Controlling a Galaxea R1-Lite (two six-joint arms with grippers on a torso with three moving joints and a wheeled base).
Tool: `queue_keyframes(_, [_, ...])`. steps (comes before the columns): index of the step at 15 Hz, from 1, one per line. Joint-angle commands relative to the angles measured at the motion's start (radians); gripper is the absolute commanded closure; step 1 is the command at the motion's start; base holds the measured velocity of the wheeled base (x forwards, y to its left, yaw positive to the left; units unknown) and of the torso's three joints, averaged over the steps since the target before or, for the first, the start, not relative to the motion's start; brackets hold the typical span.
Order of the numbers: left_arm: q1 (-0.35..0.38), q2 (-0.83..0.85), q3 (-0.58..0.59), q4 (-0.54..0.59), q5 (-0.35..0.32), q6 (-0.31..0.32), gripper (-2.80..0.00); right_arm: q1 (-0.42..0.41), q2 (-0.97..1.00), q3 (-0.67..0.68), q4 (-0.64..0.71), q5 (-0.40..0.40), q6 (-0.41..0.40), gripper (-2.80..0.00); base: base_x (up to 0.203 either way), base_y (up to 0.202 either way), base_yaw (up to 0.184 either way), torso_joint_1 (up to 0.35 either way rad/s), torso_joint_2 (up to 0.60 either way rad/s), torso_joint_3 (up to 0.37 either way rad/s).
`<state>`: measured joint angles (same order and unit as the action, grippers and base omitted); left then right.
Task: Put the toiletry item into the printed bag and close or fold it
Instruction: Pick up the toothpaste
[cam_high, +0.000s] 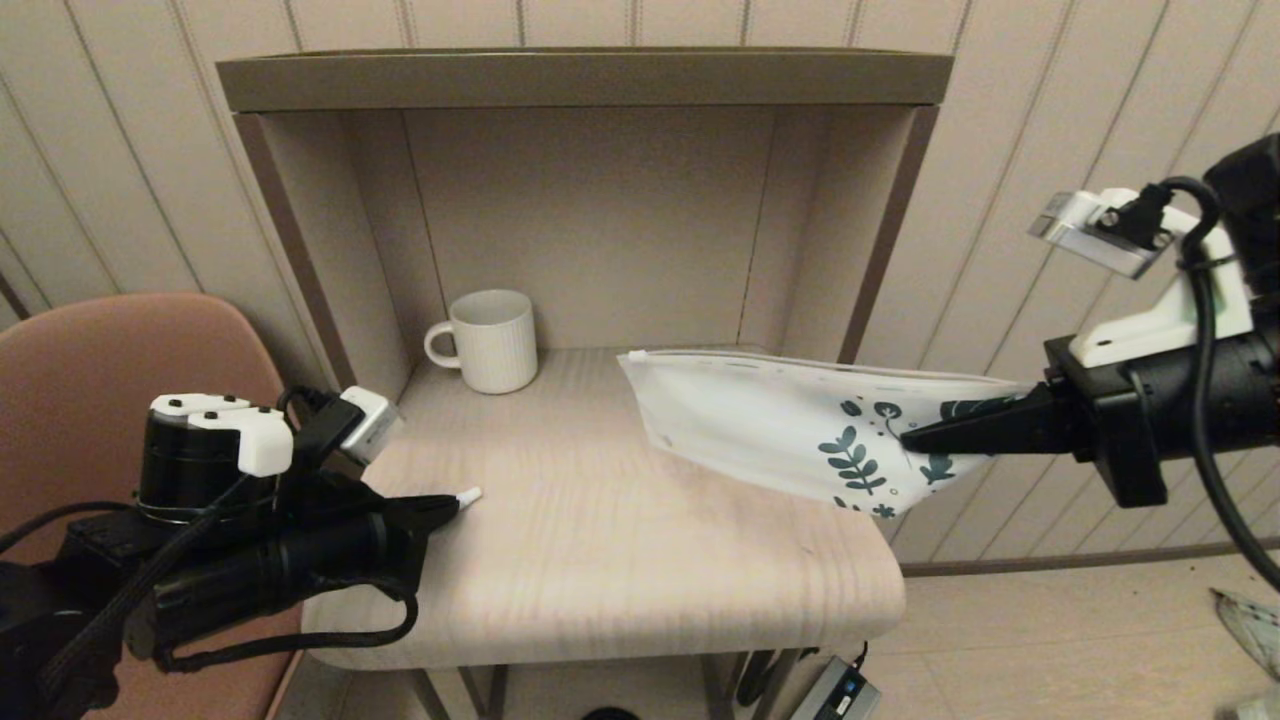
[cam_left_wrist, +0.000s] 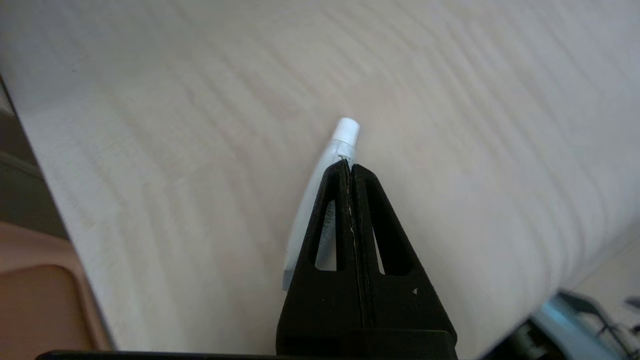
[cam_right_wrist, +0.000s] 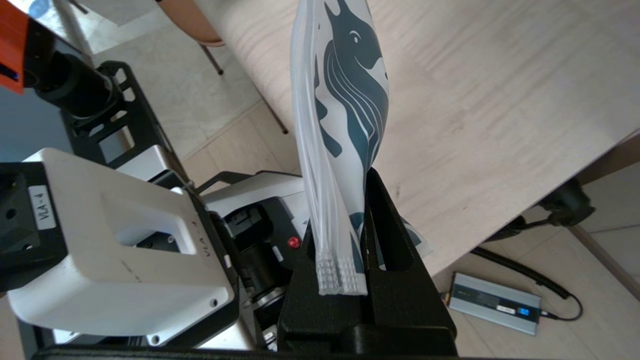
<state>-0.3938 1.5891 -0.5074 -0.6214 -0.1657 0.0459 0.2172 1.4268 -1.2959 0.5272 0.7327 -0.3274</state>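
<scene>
Left tool (cam_left_wrist: 350, 167) pinches the white tube (cam_left_wrist: 320, 200) on the bench (cam_high: 600, 540); right tool (cam_high: 910, 438) clamps the leaf-printed bag (cam_high: 780, 425) above the bench.

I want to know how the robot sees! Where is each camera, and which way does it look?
Head view: up on the head, looking down at the table; both arms show.
Left wrist view: behind the left gripper, shut on the white tube over the table.
Right wrist view: behind the right gripper, shut on the printed bag; the robot's base shows.
Shared: head and left wrist views both show the tube; head and right wrist views the bag.
</scene>
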Motion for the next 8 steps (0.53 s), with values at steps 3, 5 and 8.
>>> queue_keyframes(3, [0.001, -0.043, 0.007, 0.009, 0.000, 0.020, 0.00, 0.002, 0.001, 0.007, 0.002, 0.021, -0.001, 0.00, 0.000, 0.000, 0.000, 0.000, 0.00, 0.000])
queue_keyframes(5, [0.003, -0.039, -0.011, -0.005, -0.002, 0.014, 0.00, 0.002, -0.002, 0.010, 0.002, 0.021, -0.001, 0.00, 0.000, 0.000, 0.000, 0.000, 0.00, 0.000])
queue_keyframes(8, [0.003, -0.054, -0.073, 0.004, -0.005, 0.012, 0.00, 0.007, -0.006, 0.012, 0.007, 0.021, 0.001, 0.00, 0.000, 0.000, 0.000, 0.000, 0.00, 0.000])
